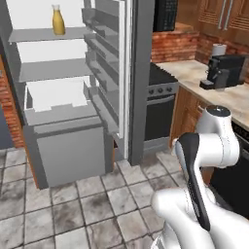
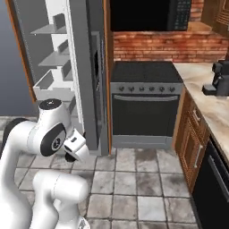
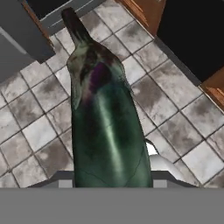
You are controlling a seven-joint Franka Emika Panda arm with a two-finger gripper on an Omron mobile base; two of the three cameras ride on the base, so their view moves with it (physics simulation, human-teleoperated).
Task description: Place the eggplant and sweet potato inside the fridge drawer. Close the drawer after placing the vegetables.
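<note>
The glossy dark purple-green teardrop eggplant [image 3: 105, 127] is sitting in the claw, seen close up in the hand view. The two-finger gripper [image 3: 109, 186] is pinching its fat lower end, jaws pressed in on the body; the fingertips themselves are hidden behind it, so the exact contact points can't be told.

Eggplant is hanging over the mottled grey tiled floor [image 3: 39, 127], well apart from the fridge. No sweet potato is showing.

Step in hand, as judged: carrying the eggplant to the drawer. In the left base view the open grey fridge [image 1: 68, 146] is standing ahead with the wide shallow white pull-out drawer with pale grey front [image 1: 56, 99] pulled out below the flat shelves; a yellow bottle [image 1: 58, 20] is sitting on the top shelf. The white arm [image 1: 214, 141] is folded low at lower right, hand down near the base.

To do it well:
- lifting the hand above the drawer's front lip before moving in
- keeping clear of the door racks on the right side
- holding the pinch firm; the skin looks smooth and may slip
- lowering inside the tray before releasing

Orientation: long axis is running across the gripper's line of sight, stubby dark stem tip [image 3: 72, 22] pointing away from the hand, leaning slightly left in the hand view, toward the floor and the cabinet bases.
</note>
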